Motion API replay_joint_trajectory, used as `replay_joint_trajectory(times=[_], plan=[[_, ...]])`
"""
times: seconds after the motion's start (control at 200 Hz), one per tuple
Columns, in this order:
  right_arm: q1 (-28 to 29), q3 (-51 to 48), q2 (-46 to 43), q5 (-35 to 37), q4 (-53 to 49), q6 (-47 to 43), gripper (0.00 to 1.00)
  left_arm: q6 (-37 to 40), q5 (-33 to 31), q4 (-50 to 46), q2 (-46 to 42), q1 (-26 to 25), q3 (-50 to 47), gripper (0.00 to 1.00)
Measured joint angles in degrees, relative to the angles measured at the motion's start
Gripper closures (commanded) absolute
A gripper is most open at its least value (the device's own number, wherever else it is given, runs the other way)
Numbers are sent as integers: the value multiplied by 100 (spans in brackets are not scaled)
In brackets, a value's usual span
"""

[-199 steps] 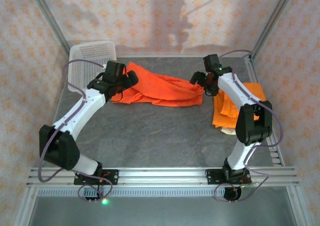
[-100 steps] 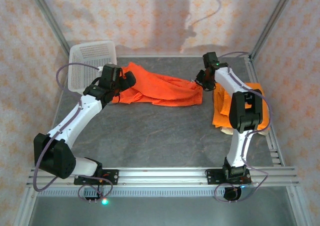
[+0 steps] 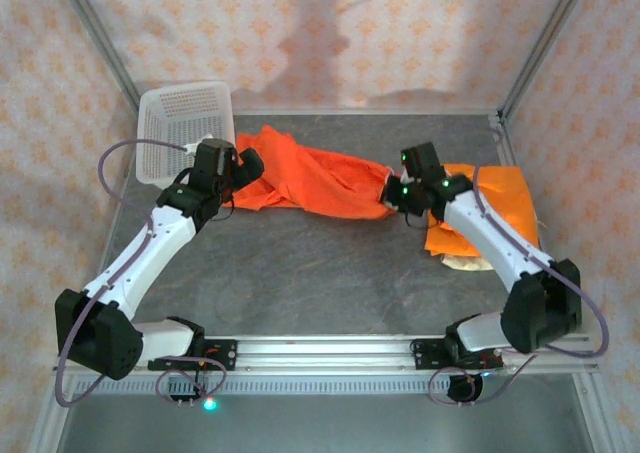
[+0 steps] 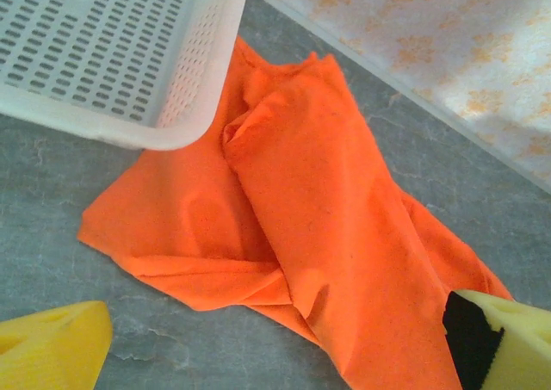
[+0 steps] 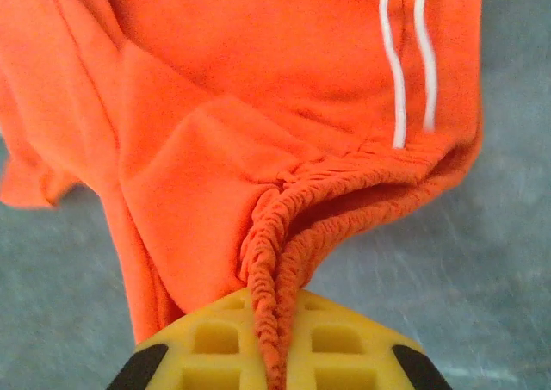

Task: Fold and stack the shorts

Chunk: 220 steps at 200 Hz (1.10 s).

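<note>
Currently, the loose orange shorts [image 3: 320, 178] are seen lying crumpled across the far middle of the table [image 3: 300, 273], their left end reaching the corner of the white mesh basket [image 3: 185, 123]. Their gathered elastic waistband [image 5: 284, 261] is pinched between the pressed-together fingers of the right gripper [image 3: 392, 195] at the cloth's right end. The left gripper [image 3: 243, 166] is held over the left end with its yellow fingers [image 4: 52, 351] spread wide, nothing being gripped. A second orange pair [image 3: 495, 208] is laid folded by the right edge, with beige cloth [image 3: 465, 263] showing beneath it
</note>
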Motion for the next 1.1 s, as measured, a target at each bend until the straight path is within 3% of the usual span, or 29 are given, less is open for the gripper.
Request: replay_joint_trajectory(times=[0.155,0.26,0.44,0.781,1.101], plan=[[234,-1497,-116,166,103,195,100,-127,-22,76,-17,-7,-223,0],[258,-1965,-96,299,92,326,100,-162,-138,79,-17,-131,-278,0],[258,-1856,155,516,157,372,100,-184,-345,79,4,-442,-278,0],[258,-1543,197,905,162,387,100,-219,-358,160,494,-450,-289,0],[269,-1537,-11,1517,70,345,100,-155,-339,-153,1674,-562,717,0]])
